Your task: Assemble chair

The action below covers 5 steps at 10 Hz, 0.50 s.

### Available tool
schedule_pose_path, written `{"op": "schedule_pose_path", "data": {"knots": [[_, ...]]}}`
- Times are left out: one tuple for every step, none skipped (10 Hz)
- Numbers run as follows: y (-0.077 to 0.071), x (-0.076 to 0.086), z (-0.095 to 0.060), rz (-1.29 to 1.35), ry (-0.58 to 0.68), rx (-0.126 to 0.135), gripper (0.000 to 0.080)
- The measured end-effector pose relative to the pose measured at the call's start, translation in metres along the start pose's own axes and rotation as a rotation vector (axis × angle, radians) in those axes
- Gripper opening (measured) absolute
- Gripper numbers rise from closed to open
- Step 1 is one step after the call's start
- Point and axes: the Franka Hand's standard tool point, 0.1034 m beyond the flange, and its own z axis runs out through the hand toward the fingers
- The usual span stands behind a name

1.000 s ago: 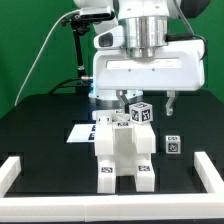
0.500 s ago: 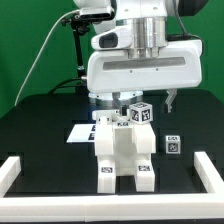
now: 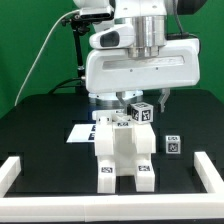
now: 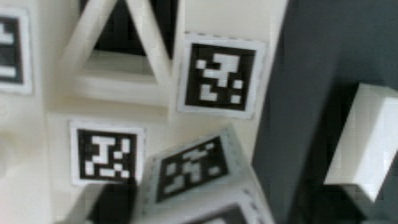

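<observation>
**Exterior view.** The chair (image 3: 124, 152), a partly joined stack of glossy white blocks, stands on the black worktop (image 3: 40, 125) just below the picture's centre, toward 6 o'clock. Two leg bars (image 3: 106, 168) reach forward at its base, their top faces carrying black-and-white tags (image 3: 146, 179). A tagged cube (image 3: 142, 112) sits at the structure's 1 o'clock, by its top rear edge. Whether it is joined there or only resting cannot be told. A loose block (image 3: 172, 144), also tagged, lies apart on the worktop at the chair's 3 o'clock. The marker board (image 3: 80, 132) lies flat at the chair's 10 o'clock, partly hidden behind it.

The arm (image 3: 150, 25) hangs in from 12 o'clock with its wrist vertical. The hand (image 3: 141, 99), a broad white body, hangs level above the chair and covers the upper middle of the picture. One dark finger (image 3: 161, 100) shows below its lower edge, near the cube. The other finger shows well apart from it, so the hand is partly open, but no contact with a part can be told.

A white border rail (image 3: 14, 172) edges the worktop from 8 through 6 to 4 o'clock, and a green backdrop (image 3: 30, 40) stands behind.

**Wrist view.** White chair faces bearing several tags (image 4: 217, 76) fill the frame at close range, with a strip of dark worktop beside them.
</observation>
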Motion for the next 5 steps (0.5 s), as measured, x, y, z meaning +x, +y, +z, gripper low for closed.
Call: {"op": "schedule_pose_path", "data": {"knots": [[-0.0001, 0.0, 0.0001, 0.087, 0.0, 0.001, 0.0282], [-0.0002, 0.0, 0.0001, 0.16, 0.0, 0.001, 0.0282], [-0.0004, 0.0, 0.0002, 0.229, 0.0, 0.001, 0.0282], [-0.0006, -0.0001, 0.0003, 0.304, 0.0, 0.002, 0.0282], [-0.0004, 0.0004, 0.0001, 0.382, 0.002, 0.002, 0.0282]]}}
